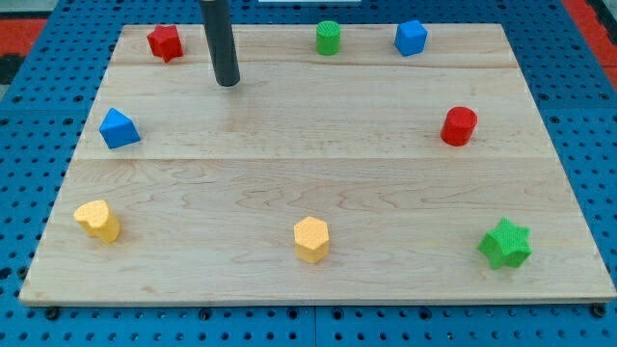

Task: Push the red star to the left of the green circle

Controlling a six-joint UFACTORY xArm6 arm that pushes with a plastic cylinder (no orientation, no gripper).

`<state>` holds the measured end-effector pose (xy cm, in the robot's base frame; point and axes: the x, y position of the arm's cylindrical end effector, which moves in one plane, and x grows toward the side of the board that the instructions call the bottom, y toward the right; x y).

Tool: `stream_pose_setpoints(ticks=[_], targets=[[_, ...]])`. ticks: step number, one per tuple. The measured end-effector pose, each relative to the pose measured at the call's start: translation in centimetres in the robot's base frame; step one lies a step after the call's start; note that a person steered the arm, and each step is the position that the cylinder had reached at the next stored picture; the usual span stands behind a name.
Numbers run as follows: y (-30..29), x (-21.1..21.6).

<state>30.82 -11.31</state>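
Observation:
The red star (166,42) sits near the board's top left corner. The green circle (329,38) stands at the view's top, right of centre-left, far to the right of the star. My tip (228,83) rests on the board between them, a little right of and below the red star, not touching it, and well left of the green circle.
A blue cube (411,38) sits right of the green circle. A red cylinder (460,126) is at the right, a blue triangle (119,129) at the left. A yellow heart (98,221), yellow hexagon (311,239) and green star (506,244) line the wooden board's (289,173) bottom.

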Motion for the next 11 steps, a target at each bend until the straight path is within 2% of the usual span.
stream_pose_setpoints(ticks=[2,3,4,5,6,7,8,10,11], targets=[[-6.3,0.0],[-11.1,-1.0],[-11.1,-3.0],[-15.3,-4.8],[-14.4,-7.6],[-2.1,-7.5],[0.1,-7.2],[-7.1,-6.2],[-3.8,-6.5]])
